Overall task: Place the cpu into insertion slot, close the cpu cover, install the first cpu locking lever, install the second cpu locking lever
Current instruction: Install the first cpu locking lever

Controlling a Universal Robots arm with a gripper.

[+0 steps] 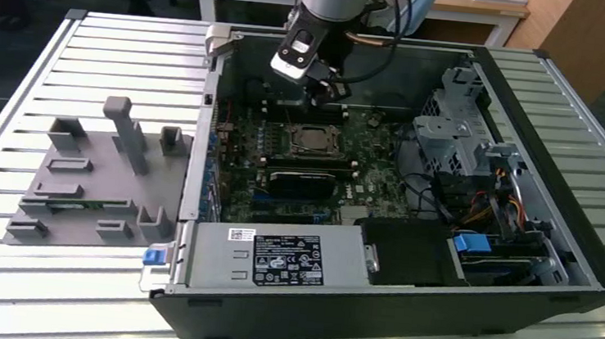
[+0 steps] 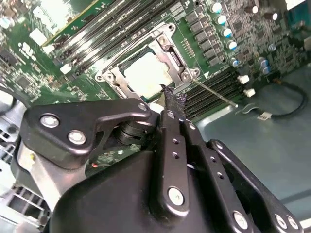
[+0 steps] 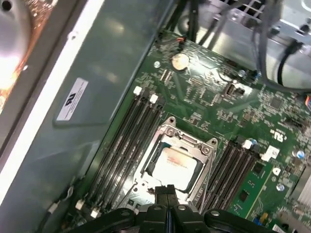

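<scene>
The cpu (image 3: pixel 177 162), a pale silvery square chip, lies flat in the insertion slot (image 3: pixel 151 162) on the green board inside the open computer case (image 1: pixel 528 99). Over it lies the cpu cover (image 3: pixel 170 131), a grey metal frame whose window shows the chip. In the second wrist view the cpu (image 2: pixel 143 75) sits under the cover (image 2: pixel 165 48), and a thin metal locking lever (image 2: pixel 214 92) sticks out slanting from one corner of the frame. My gripper (image 2: pixel 172 99) hangs just above the socket's edge near that lever, fingers shut with nothing between them. In the exterior view the gripper (image 1: pixel 325 97) is behind the cpu (image 1: pixel 311 140).
Memory slots (image 3: pixel 126 136) flank the socket on both sides. A long black block (image 1: pixel 301 182) lies in front of it, the power supply (image 1: pixel 273 257) nearer the front. The drive cage (image 1: pixel 458 142) and cables (image 1: pixel 485 210) fill the exterior view's right. A grey fixture (image 1: pixel 94 176) stands outside the case.
</scene>
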